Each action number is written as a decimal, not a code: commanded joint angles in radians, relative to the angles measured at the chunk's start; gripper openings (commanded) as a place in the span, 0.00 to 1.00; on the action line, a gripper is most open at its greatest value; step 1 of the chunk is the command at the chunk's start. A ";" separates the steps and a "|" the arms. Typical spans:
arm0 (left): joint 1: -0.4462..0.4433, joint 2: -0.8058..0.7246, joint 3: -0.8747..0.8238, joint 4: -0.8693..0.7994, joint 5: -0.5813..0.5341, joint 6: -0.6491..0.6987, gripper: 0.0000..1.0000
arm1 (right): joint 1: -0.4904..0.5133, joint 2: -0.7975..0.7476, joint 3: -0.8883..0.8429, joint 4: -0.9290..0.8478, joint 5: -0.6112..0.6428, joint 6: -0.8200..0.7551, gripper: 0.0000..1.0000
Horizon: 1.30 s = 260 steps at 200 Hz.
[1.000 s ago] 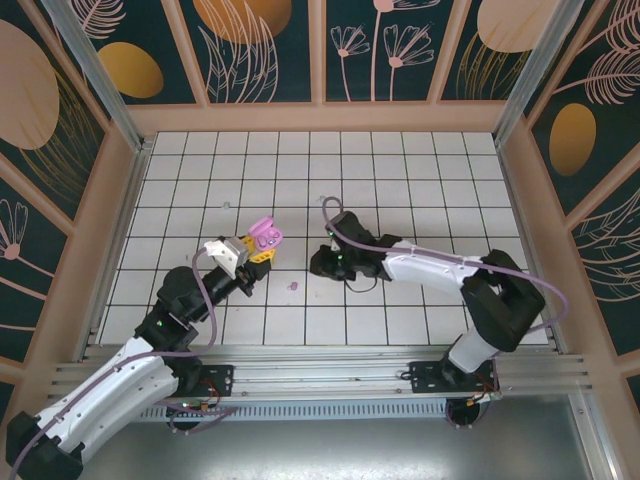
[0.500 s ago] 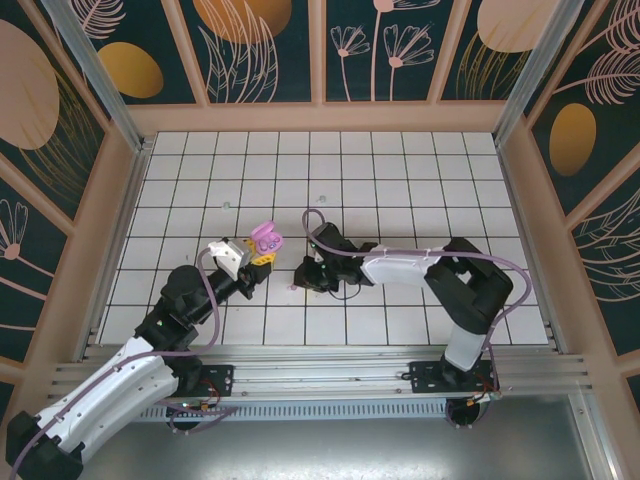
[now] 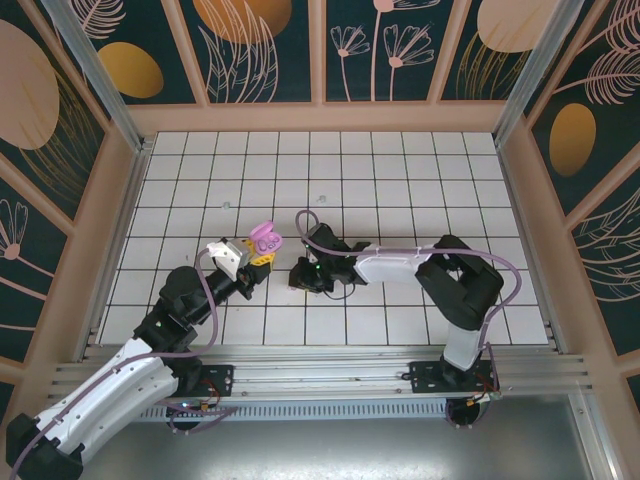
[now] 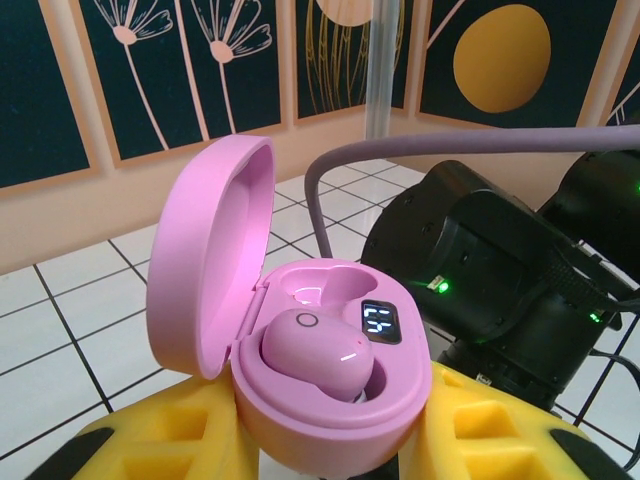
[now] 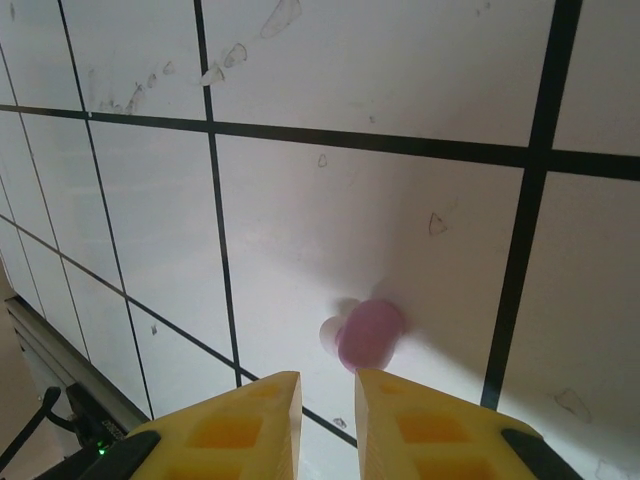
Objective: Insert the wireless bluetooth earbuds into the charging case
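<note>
From the near edge of the tiled table [image 3: 400, 180] the left arm reaches forward, and its left gripper [image 4: 330, 445] has its yellow fingers pressed against both sides of the pink charging case [image 4: 235, 290], holding it off the tiles. The case sits upright with its lid swung open to the left. One pink earbud [image 4: 318, 352] is seated in the near well, and a small lit display [image 4: 380, 322] glows just behind it. Just beside the case, to its right, the right gripper [image 5: 328, 392] points down at the floor. Its two yellow fingers stand narrowly parted with nothing between them. A second pink earbud [image 5: 368, 333] lies loose on a white tile just past the fingertips, close to the right-hand finger but apart from it. Farther out, two pale specks [image 3: 228, 204] rest on the tiles, well apart from both arms; they may be more buds, but they are too small to tell. Beyond them rise the dark wall panels [image 3: 250, 50] painted with flowers.
</note>
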<state>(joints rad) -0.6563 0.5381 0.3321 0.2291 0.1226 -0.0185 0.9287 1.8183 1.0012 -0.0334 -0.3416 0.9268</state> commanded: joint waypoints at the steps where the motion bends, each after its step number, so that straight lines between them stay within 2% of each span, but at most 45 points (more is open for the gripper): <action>1: 0.004 -0.011 0.013 0.012 0.008 0.018 0.08 | 0.009 0.026 0.037 -0.021 0.007 0.005 0.21; 71: 0.004 -0.016 0.012 0.011 0.003 0.019 0.08 | 0.022 0.024 0.077 -0.080 0.045 -0.012 0.21; 143: 0.004 -0.007 0.013 0.021 0.010 0.020 0.08 | 0.044 -0.003 0.091 -0.160 0.153 0.009 0.22; 260: 0.004 -0.014 0.022 0.007 0.008 0.027 0.09 | 0.061 0.056 0.142 -0.186 0.167 0.006 0.25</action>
<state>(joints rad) -0.6563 0.5323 0.3325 0.2272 0.1230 -0.0093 0.9836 1.8526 1.1156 -0.1814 -0.2016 0.9268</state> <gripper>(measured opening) 0.308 0.250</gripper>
